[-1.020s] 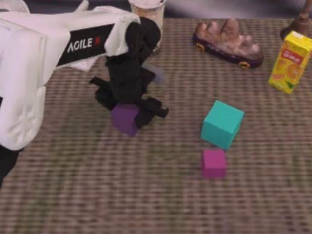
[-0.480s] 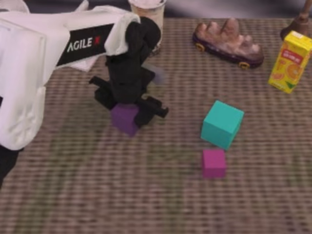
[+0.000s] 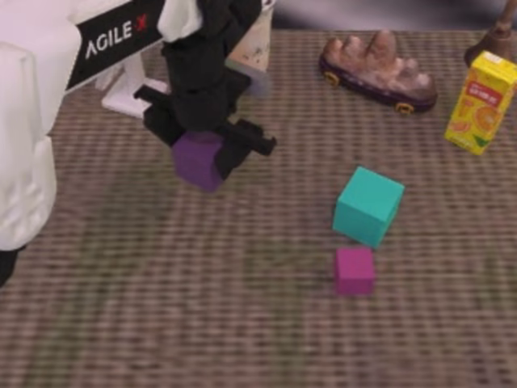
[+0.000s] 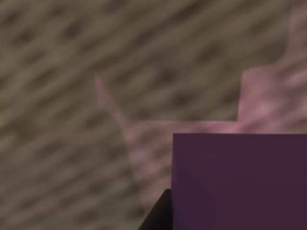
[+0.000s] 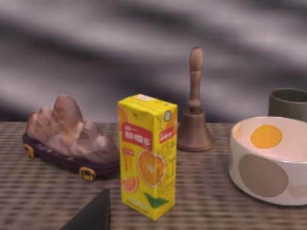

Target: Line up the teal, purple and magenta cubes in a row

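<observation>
The purple cube (image 3: 196, 162) hangs off the mat at the back left, with my left gripper (image 3: 202, 144) shut on it from above. In the left wrist view the purple cube (image 4: 240, 182) fills the near corner, with one black fingertip (image 4: 160, 214) against its side. The teal cube (image 3: 368, 205) rests right of centre. Just in front of it, almost touching, sits the smaller magenta cube (image 3: 355, 271). My right arm is parked out of the top view; only a dark corner of its gripper (image 5: 93, 215) shows in the right wrist view.
A toy car loaded with rocks (image 3: 376, 71), a yellow juice carton (image 3: 481, 101) and a wooden bell (image 3: 493, 36) line the back right. A cup (image 3: 252, 44) stands behind my left gripper. A spotted bowl (image 5: 268, 160) and a dark mug (image 5: 288, 103) appear in the right wrist view.
My left gripper has risen with the purple cube held in it, lifting it off the mat and shifting slightly back and left. The teal and magenta cubes have not moved.
</observation>
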Controlling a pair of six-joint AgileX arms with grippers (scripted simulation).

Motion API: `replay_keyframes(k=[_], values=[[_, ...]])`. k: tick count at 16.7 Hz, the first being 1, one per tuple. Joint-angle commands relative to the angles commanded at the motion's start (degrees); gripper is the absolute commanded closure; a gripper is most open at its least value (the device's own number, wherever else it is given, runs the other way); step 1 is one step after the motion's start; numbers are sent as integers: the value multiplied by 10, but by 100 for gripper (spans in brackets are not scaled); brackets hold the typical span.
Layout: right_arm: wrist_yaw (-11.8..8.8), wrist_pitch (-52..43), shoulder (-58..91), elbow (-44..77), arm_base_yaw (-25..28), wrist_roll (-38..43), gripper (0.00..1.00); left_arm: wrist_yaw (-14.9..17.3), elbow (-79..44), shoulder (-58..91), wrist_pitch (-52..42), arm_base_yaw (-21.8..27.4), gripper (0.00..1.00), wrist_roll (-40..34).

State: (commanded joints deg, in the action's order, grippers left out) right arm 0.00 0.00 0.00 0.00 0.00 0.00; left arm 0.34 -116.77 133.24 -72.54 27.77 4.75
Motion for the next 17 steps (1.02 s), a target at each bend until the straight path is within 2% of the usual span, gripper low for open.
replay_keyframes(k=[5,8,11,17], values=[[0,0,0,0,0,0,0,0,-2,0,-2,3,100,0],[0,0,0,0,0,0,0,-1,2,-4,-3,21,100,-39],[0,0,0,0,0,0,0,-2,16,-14,-5,58,100,-133],[0,0,0,0,0,0,0,-6,62,-53,-5,149,100,-407]])
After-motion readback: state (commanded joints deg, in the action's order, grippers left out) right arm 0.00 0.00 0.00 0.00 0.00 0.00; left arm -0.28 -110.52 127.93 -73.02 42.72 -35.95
